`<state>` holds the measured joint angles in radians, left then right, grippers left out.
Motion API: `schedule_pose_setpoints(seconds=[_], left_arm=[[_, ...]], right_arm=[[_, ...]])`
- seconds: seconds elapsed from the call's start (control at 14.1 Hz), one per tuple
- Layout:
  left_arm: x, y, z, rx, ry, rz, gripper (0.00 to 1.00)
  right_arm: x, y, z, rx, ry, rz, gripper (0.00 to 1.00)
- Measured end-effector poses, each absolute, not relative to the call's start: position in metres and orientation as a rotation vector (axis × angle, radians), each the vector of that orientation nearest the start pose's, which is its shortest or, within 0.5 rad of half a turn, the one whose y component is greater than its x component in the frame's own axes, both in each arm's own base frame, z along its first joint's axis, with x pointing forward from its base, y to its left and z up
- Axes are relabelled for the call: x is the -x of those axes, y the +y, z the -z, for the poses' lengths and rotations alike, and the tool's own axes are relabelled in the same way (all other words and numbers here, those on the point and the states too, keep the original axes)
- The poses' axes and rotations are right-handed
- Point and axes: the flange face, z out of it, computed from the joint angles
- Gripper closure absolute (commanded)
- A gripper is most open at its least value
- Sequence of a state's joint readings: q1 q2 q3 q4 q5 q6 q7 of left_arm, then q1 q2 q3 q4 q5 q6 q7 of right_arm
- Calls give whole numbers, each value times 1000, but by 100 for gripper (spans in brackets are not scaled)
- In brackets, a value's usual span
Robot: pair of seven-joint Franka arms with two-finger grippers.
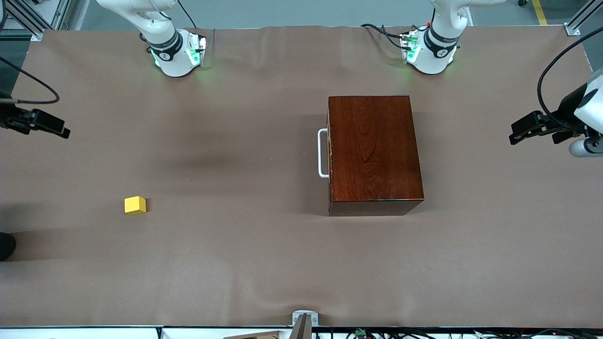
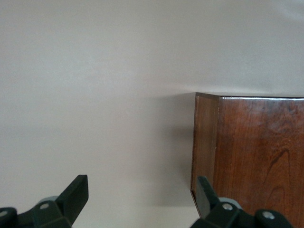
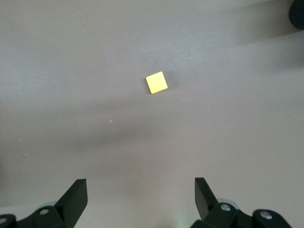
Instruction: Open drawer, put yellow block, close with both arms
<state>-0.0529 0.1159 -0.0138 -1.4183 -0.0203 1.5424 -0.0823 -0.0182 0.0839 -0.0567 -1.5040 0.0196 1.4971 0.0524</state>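
The drawer was shut, its dark front flush with the wooden box and only the white handle standing out from it, facing the right arm's end of the table. The box sat on the brown table, toward the left arm's end and not far from the left arm's base. One corner of the box filled part of the left wrist view.

The yellow block lay alone on the table, well apart from the box, toward the right arm's end and nearer to the front camera than the handle. In the right wrist view the block lay flat on the bare cover with nothing touching it.

The left gripper hung in the air at the left arm's end of the table, its fingers spread wide and empty. The right gripper hung at the right arm's end, over the table's edge, its fingers also spread wide and holding nothing. The right arm's base stood at the table's top edge.
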Motion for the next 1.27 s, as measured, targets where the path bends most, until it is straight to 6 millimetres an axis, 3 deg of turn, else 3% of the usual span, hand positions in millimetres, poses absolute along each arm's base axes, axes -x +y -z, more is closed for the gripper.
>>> schedule_pose_setpoints(seconds=[0.14,0.21,0.5,0.64,0.92,1.06,1.27], left_arm=[[-585,-61,-628,3170,31,17,0],[-583,-85,-628,3175,73,15,0],[-553,-237,-616,3199,26,-8,0],[-531,-312,-602,3209,97,-17,0],[-485,-428,-570,3235,179,-12,0],[-471,-462,-547,3231,179,-47,0],[-468,-492,-494,3163,235,-101,0]], right_arm=[[-577,-38,-592,3116,196,-159,0],[-579,-38,-589,3117,195,-158,0],[-585,-38,-583,3118,193,-149,0],[-588,-38,-579,3118,194,-149,0],[-598,-38,-568,3120,193,-120,0],[-606,-38,-555,3121,194,-131,0],[-619,-39,-526,3122,195,-166,0]])
